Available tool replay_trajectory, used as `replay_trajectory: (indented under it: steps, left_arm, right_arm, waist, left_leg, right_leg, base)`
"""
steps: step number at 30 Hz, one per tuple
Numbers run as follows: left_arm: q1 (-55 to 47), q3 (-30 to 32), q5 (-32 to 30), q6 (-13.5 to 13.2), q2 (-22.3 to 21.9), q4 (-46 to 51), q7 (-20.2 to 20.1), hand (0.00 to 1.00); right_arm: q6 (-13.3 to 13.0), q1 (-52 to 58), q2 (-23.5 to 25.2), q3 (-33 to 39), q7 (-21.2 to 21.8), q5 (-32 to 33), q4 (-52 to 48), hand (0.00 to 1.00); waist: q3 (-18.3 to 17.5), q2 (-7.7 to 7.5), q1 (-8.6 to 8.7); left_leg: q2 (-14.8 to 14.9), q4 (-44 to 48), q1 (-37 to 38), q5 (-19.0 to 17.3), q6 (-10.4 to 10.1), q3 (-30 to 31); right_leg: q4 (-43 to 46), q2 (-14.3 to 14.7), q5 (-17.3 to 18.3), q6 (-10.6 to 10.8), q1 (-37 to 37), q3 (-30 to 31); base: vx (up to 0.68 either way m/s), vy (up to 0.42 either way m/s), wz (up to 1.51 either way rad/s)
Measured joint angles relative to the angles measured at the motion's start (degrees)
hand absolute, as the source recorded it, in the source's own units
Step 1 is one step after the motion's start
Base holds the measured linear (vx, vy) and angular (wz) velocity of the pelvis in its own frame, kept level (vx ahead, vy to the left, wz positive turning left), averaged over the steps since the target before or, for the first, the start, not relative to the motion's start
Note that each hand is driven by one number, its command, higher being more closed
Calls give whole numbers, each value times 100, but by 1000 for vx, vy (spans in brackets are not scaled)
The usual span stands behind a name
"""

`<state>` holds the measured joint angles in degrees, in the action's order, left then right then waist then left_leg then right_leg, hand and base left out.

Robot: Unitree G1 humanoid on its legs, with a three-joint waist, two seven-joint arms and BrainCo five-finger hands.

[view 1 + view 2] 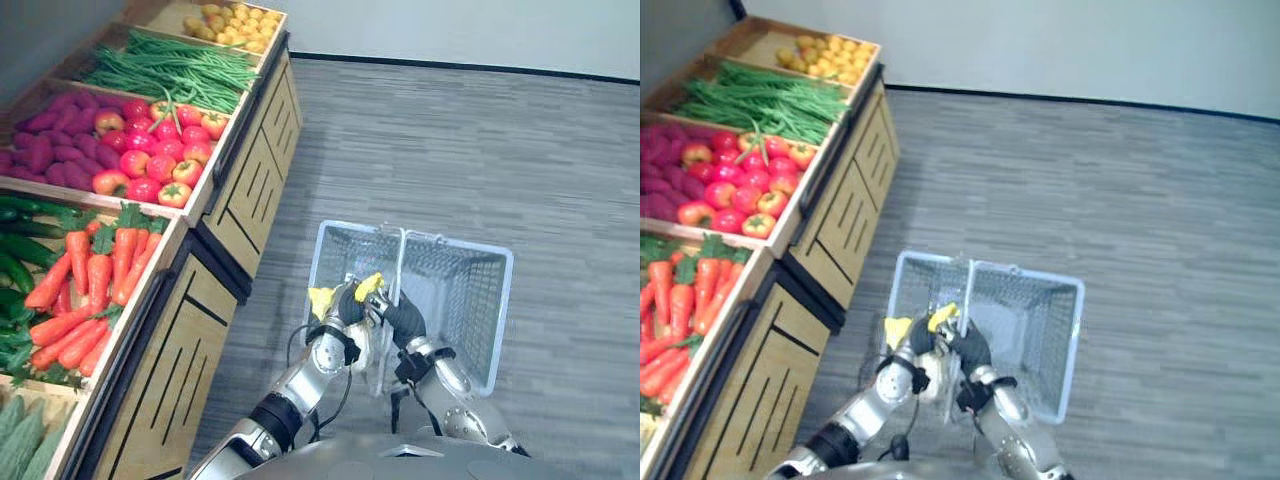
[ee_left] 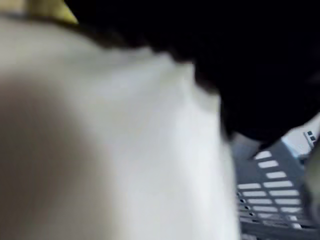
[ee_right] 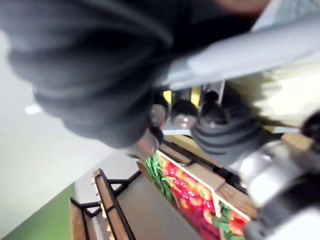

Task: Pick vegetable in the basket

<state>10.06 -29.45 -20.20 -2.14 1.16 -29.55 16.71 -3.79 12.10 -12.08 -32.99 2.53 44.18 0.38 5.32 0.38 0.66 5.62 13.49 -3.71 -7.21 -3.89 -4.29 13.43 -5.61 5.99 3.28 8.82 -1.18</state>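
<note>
**Both hands meet over the wire basket, something yellow between them**

A grey wire basket (image 1: 455, 285) sits over the grey plank floor (image 1: 480, 130), just beside the end of a wooden counter (image 1: 255, 170). Its handles stand together across its middle. The left hand (image 1: 347, 303) and the right hand (image 1: 402, 318) are close together at the basket's near side, by the handles, with their dark covers almost touching. A small yellow thing (image 1: 370, 288) shows at the hands, above the basket's near-left part. What it is cannot be told, but the left hand has it. The fingers of the right hand are closed, but whether those of the left hand are open or closed cannot be told, since both wrist views are blocked from very close.

The counter's bins are well apart from the hands. They hold carrots (image 1: 95, 275), dark cucumbers (image 1: 15, 250), red tomatoes (image 1: 160, 150) beside purple roots (image 1: 50, 140), green beans (image 1: 175, 65), and small yellow produce (image 1: 235, 22) at the far end.
</note>
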Motion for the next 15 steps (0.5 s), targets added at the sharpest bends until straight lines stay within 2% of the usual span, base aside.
replay_trajectory:
  steps: [2,4,5,6,7,8,9,10,11,12,13,14,15]
  left_arm:
    - [58,179,-184,-68,-109,2,14,0]
    - [6,516,-185,-107,-234,27,114,0]
    - [-62,777,-170,-113,-310,181,142,0]
    - [-137,984,-165,-133,-327,374,186,0]
    - [-170,1086,-160,-154,-322,467,201,0]
    - [-249,1232,-118,-208,-316,651,208,0]
    - [-279,1295,-98,-225,-301,678,209,0]
    - [-359,1432,-71,-228,-270,713,210,0]
    - [-464,1609,-53,-227,-260,730,208,0]
    - [-545,1696,-32,-227,-260,755,198,0]
    - [-785,1877,101,-227,-206,896,196,0]
    - [-1063,2060,167,-227,-123,1047,192,0]
    - [-1190,2160,175,-228,-76,1125,184,0]
  right_arm:
    - [-9,113,-48,138,11,8,-129,100]
    - [-11,254,-65,277,102,-15,-173,100]
    - [-22,323,-57,432,164,-51,-183,100]
    - [-23,354,-47,611,173,-58,-179,100]
    - [-23,355,-44,710,175,-53,-181,100]
    - [-19,362,-40,904,176,-45,-176,100]
    - [-10,351,7,988,173,-36,-120,100]
    - [34,362,44,1110,140,3,-63,100]
    - [50,363,42,1208,141,21,-59,100]
    - [66,359,55,1263,140,45,-46,100]
    - [130,373,108,1382,140,62,16,100]
    - [181,415,223,1486,158,-12,172,100]
    - [209,421,280,1562,161,-103,278,100]
  waist:
    - [63,16,-1]
    - [107,-6,-58]
    - [99,52,-52]
    - [65,144,-58]
    - [58,154,-46]
    - [20,215,-25]
    - [15,198,-57]
    - [9,135,-119]
    - [17,112,-40]
    - [7,106,-38]
    - [-14,53,-113]
    - [-58,-25,-182]
    - [-62,-37,-190]
  left_leg:
    - [192,741,-265,-19,-129,-378]
    - [472,1189,-406,-18,-80,-1455]
    - [586,1000,-448,132,54,-2075]
    - [597,775,-434,117,151,-2651]
    - [553,617,-405,96,180,-2905]
    - [536,259,-335,-150,433,-3520]
    - [528,223,-305,-211,573,-3720]
    - [560,192,-131,-334,516,-4402]
    - [528,181,-22,-160,680,-4708]
    - [411,148,-70,-128,821,-4578]
    - [232,75,-38,-159,893,-4446]
    - [65,-25,28,-179,922,-4314]
    - [-10,-105,85,-181,923,-4199]
  right_leg:
    - [-246,-9,15,-40,-468,-400]
    - [-491,-94,58,-97,-905,-792]
    - [-572,-126,103,-66,-1022,-1029]
    - [-561,-198,185,18,-1070,-1272]
    - [-555,-264,229,67,-1105,-1428]
    - [-550,-313,295,148,-1162,-1759]
    - [-549,-382,320,172,-1198,-1899]
    - [-603,-544,330,235,-1346,-2198]
    - [-661,-665,356,334,-1545,-2590]
    - [-637,-717,371,362,-1603,-2752]
    - [-574,-843,364,379,-1691,-2881]
    - [-419,-965,336,479,-1779,-3011]
    - [-230,-1035,330,507,-1820,-3093]
  base:
    - [146,-170,86]
    - [156,-98,89]
    - [159,22,112]
    - [124,83,113]
    - [105,141,134]
    - [73,123,111]
    - [136,150,134]
    - [204,152,152]
    - [237,146,163]
    - [235,149,145]
    - [229,147,98]
    - [224,150,84]
    - [273,162,100]
